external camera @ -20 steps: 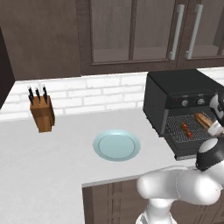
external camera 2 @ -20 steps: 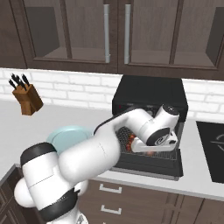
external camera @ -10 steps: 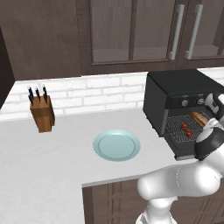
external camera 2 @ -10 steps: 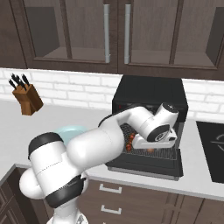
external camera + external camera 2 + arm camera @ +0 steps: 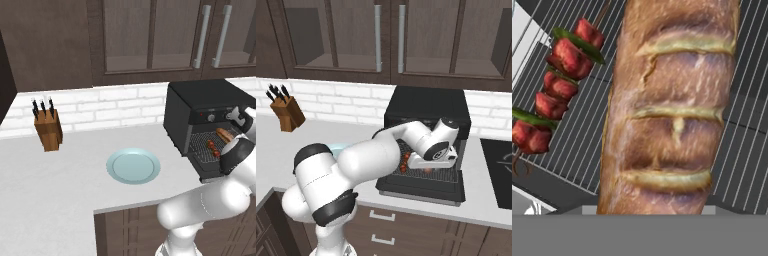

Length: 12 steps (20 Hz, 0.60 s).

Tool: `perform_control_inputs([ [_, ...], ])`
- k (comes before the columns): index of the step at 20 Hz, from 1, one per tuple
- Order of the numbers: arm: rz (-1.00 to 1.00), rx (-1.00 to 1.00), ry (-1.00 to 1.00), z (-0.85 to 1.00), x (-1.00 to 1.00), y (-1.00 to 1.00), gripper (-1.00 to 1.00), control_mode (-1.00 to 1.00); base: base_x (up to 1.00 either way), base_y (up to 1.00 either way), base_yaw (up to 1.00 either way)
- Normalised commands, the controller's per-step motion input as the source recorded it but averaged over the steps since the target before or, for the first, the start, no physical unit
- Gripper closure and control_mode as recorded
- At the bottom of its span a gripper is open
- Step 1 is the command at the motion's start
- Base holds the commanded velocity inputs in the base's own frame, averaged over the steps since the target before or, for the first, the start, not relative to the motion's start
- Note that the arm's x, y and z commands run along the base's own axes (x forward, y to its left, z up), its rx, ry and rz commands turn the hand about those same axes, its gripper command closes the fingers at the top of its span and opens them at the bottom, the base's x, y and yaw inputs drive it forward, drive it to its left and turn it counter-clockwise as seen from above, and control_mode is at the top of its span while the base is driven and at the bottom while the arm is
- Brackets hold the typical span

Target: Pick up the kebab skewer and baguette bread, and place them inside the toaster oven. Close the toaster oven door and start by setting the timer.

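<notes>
A: Baguette (image 5: pixel 672 110) and skewer (image 5: pixel 557 85) lie on the oven (image 5: pixel 200 107) rack. I can't tell if my hand grips the bread.

B: Withdrawing clenched could drag it out.

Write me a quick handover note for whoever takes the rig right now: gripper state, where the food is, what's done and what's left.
Gripper: at the toaster oven mouth; I can't tell from the frames whether it is open or still gripping.
Baguette bread: on the oven rack, directly under the hand.
Kebab skewer: on the same rack, beside the bread.
Plate: on the counter.
Toaster oven door: dropped open.
Done: both foods inside.
Left: back the arm out, close the door, set the timer.
</notes>
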Motion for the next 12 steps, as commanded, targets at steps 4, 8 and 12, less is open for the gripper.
perform_control_inputs([
  [4,0.00,0.00,0.00,-0.05,0.05,0.00,1.00,-1.00,0.00,0.00,0.00],
  [8,0.00,0.00,0.00,-0.04,0.05,0.00,-1.00,-1.00,0.00,0.00,0.00],
  [12,0.00,0.00,0.00,-0.07,0.04,0.00,-1.00,-1.00,0.00,0.00,0.00],
])
